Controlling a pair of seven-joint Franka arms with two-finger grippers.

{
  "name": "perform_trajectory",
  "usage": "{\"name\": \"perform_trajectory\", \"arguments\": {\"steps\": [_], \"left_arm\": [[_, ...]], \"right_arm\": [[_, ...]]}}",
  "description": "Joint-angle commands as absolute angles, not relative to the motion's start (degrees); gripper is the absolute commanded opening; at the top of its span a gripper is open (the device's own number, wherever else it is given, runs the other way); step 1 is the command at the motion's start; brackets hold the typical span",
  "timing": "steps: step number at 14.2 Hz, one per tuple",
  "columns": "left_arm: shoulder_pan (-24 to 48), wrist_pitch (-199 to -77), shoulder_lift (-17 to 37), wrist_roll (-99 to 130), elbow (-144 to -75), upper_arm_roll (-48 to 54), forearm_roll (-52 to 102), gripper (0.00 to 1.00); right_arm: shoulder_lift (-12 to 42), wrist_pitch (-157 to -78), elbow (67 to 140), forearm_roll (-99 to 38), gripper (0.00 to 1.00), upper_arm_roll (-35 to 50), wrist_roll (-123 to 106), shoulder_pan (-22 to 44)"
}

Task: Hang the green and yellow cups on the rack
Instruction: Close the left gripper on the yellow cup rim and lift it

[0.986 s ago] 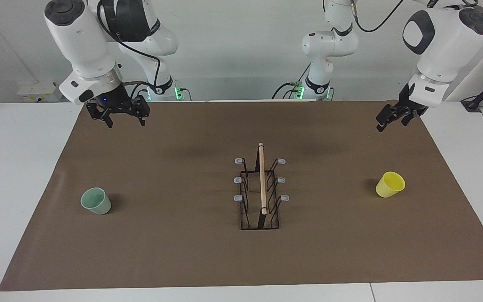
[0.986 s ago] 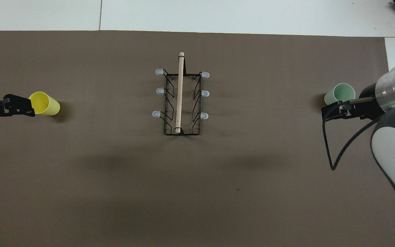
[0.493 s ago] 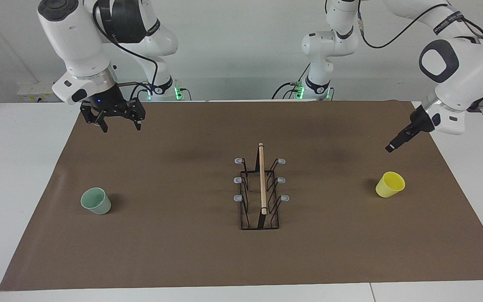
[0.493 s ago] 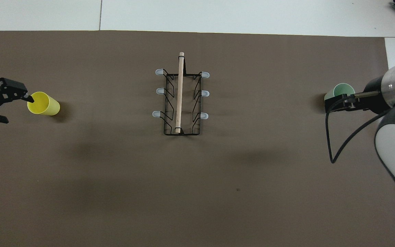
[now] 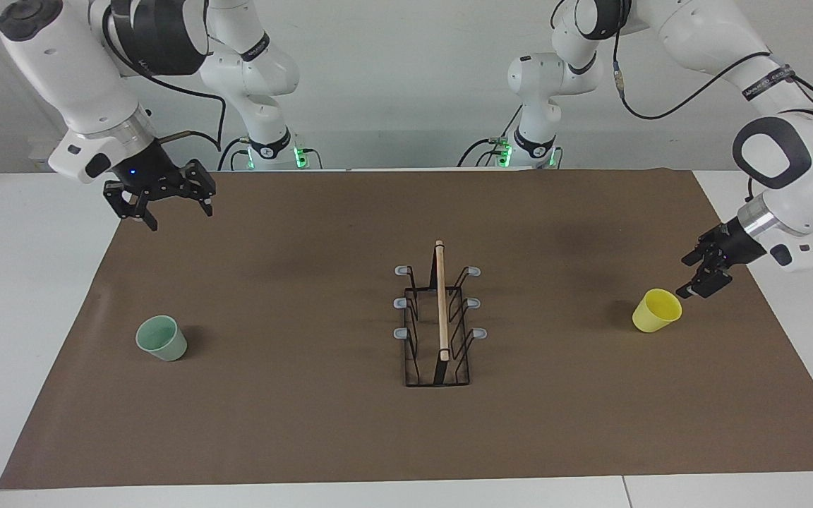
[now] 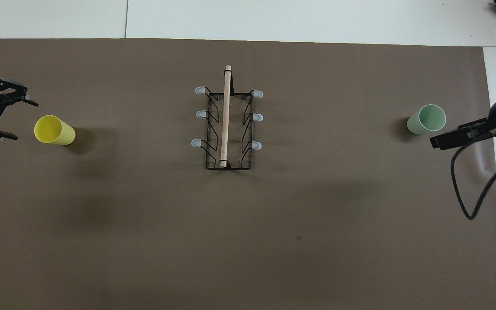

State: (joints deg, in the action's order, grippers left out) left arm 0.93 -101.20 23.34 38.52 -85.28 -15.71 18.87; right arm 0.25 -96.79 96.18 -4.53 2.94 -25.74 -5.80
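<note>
Since the earlier frames, the right arm has swung outward toward its end of the tabletop (image 5: pixel 39 317). The left gripper (image 5: pixel 701 276) has dropped low and now sits just beside the yellow cup (image 5: pixel 656 310), at the cup's outer side, toward the left arm's end of the tabletop from the rack (image 5: pixel 439 321). In the overhead view this left gripper (image 6: pixel 9 119) shows its 2 fingers spread wide apart, with nothing between them; the yellow cup (image 6: pixel 54 130) stands just in front of the tips, apart from them.

The right gripper (image 5: pixel 170 212) hangs high over the edge of the brown mat (image 5: pixel 308 437), toward the right arm's end of the tabletop from the rack. Its fingers stand wide open and hold nothing. In the overhead view only part of the right gripper (image 6: pixel 448 141) shows, beside the green cup (image 6: pixel 427 119).

The green cup (image 5: pixel 161 338) stands upright on the mat, well apart from the rack toward the right arm's end, its mouth turned up. The yellow cup stands upright likewise, well apart from the rack toward the left arm's end, its mouth also turned up.

The rack (image 6: pixel 227 125) stands between the 2 cups at the middle of the mat, its wooden rod (image 6: pixel 226 116) running along the top and its 6 grey-tipped prongs bare, 3 to each side.
</note>
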Motion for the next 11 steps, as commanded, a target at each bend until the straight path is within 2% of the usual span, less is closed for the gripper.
{"name": "perform_trajectory", "arguments": {"steps": [1,2,5,6,8,11], "left_arm": [[-1.7,-99.2,30.8,40.7,-78.0,-17.4,22.9,1.00],[-2.8,-99.9,32.2,40.7,-77.4,-17.4,23.3,1.00],[-4.4,-103.9,34.5,40.7,-77.2,-17.4,23.6,1.00],[-5.3,-104.2,35.7,40.8,-77.3,-17.3,24.5,1.00],[-7.9,-107.3,37.6,41.0,-79.2,-17.4,32.0,1.00],[-8.1,-109.2,36.2,48.5,-84.7,-17.4,38.1,1.00]], "right_arm": [[-3.0,-98.5,102.1,3.0,1.00,3.9,-32.0,-4.4],[-2.8,-99.0,103.1,6.8,1.00,3.9,-35.2,-3.4],[-3.1,-110.4,110.0,11.5,1.00,3.8,-58.5,-3.3],[-3.1,-112.0,111.0,15.9,1.00,3.9,-64.3,-3.3],[-3.0,-111.9,111.5,22.1,1.00,4.0,-67.3,-2.8],[-2.9,-111.5,111.9,30.2,1.00,4.1,-67.4,-0.4]]}}
